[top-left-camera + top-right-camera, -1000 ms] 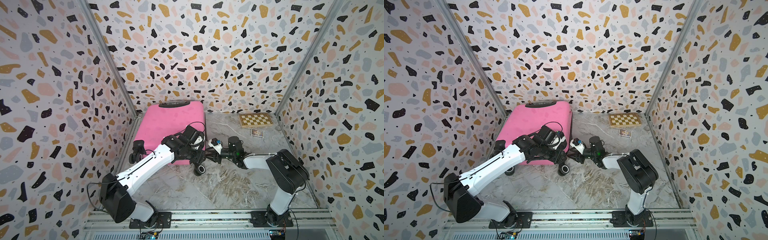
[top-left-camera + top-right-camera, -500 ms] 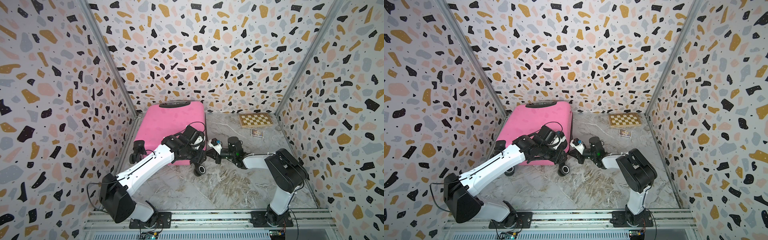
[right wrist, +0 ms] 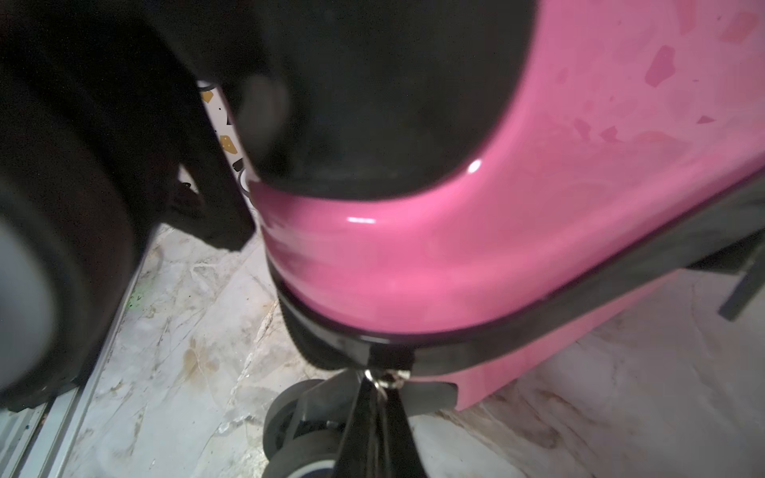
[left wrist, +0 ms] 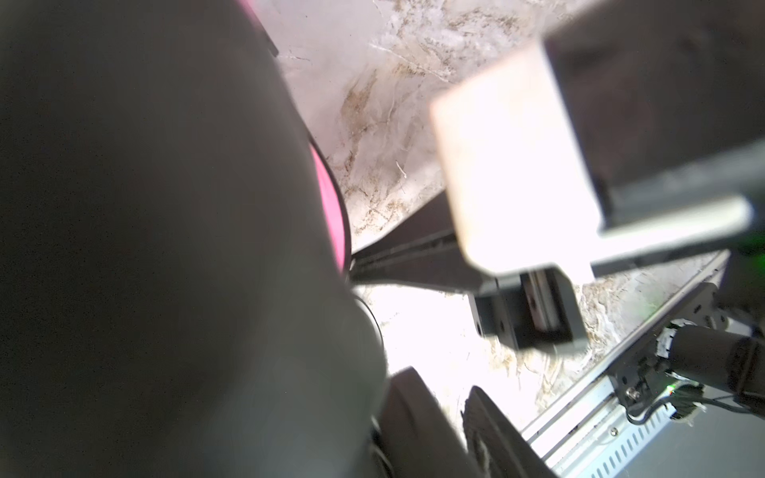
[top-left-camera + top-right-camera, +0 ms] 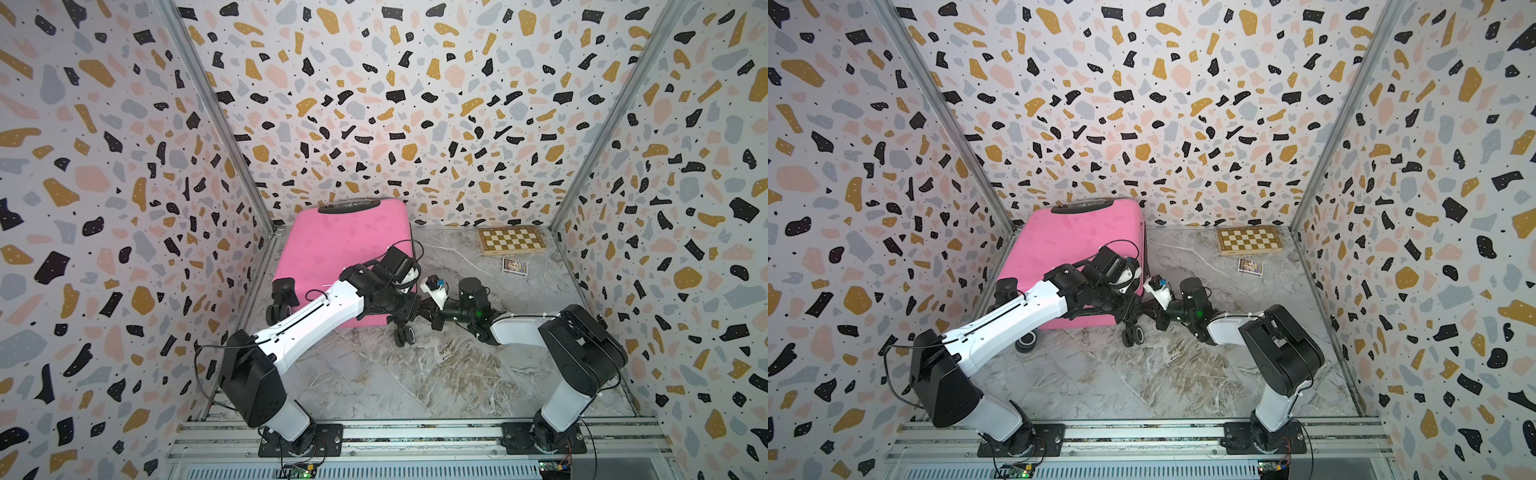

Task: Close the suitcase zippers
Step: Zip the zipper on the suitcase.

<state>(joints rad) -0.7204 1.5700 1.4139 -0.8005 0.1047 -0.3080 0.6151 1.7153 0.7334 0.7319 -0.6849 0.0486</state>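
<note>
Top views look down from the front; wrist views crowd the suitcase [image 3: 455, 256].

suitcase [image 3: 414, 269]: glossy pink plastic | zippers [image 3: 517, 331]: matt black band | chessboard [image 5: 512, 240]: wood

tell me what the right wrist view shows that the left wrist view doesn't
Only the right wrist view: the zipper pull with the right gripper shut on it, and the black zipper band clearly. Only the left wrist view: the right arm's white camera block, blurred. Both: the pink suitcase, just a sliver in the left wrist view, the marble tabletop and the metal base rail.
</note>
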